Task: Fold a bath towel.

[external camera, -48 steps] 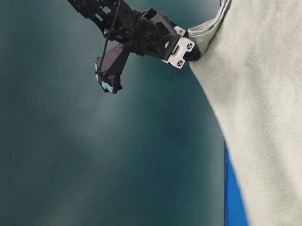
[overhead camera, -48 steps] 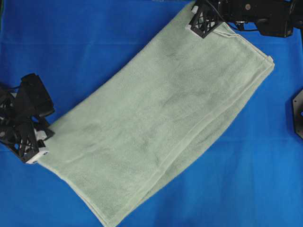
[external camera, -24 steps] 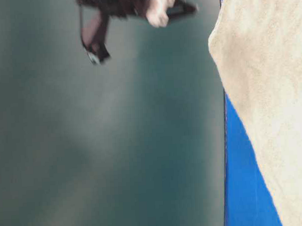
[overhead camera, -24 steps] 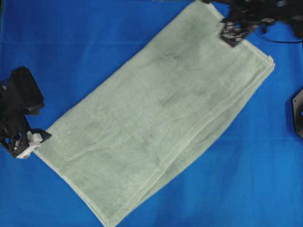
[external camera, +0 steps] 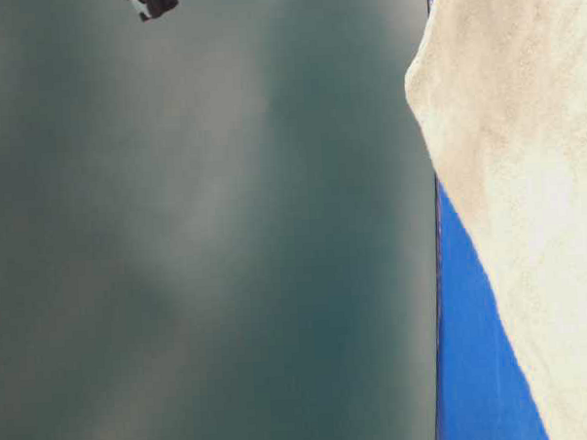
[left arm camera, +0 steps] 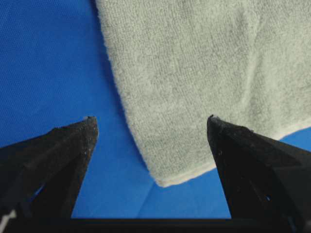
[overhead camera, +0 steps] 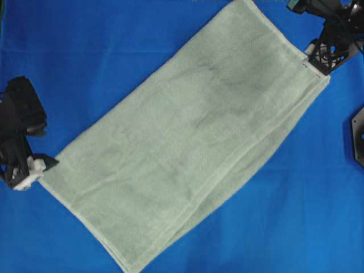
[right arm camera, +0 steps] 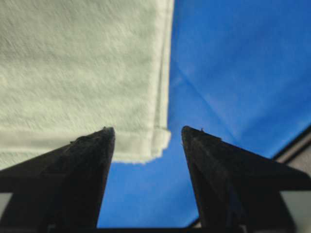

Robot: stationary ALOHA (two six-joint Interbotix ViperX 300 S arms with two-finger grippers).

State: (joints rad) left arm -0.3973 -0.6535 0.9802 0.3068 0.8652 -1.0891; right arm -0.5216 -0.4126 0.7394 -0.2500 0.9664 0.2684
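The bath towel [overhead camera: 187, 136], pale sage green, lies flat and doubled over, running diagonally from lower left to upper right on the blue cloth. My left gripper [overhead camera: 31, 170] sits just off its lower-left corner, open; in the left wrist view the corner of the towel [left arm camera: 194, 63] lies on the cloth between the spread fingers of the left gripper [left arm camera: 150, 119], untouched. My right gripper [overhead camera: 321, 62] hovers at the upper-right corner, open. The right wrist view shows the layered hems of the towel [right arm camera: 82, 63] ahead of the right gripper [right arm camera: 146, 129], nothing held. The table-level view shows the towel [external camera: 525, 171] lying flat.
The blue cloth surface [overhead camera: 114, 45] covers the whole table. A black fixture [overhead camera: 357, 136] sits at the right edge. A grey table edge [right arm camera: 296, 150] shows beyond the cloth in the right wrist view. A bit of arm [external camera: 152, 2] shows at the top of the table-level view.
Both grippers opened and let go of their towel corners, which dropped flat. The right gripper travelled from the top corner along the towel's end to the right corner. The left gripper backed off slightly.
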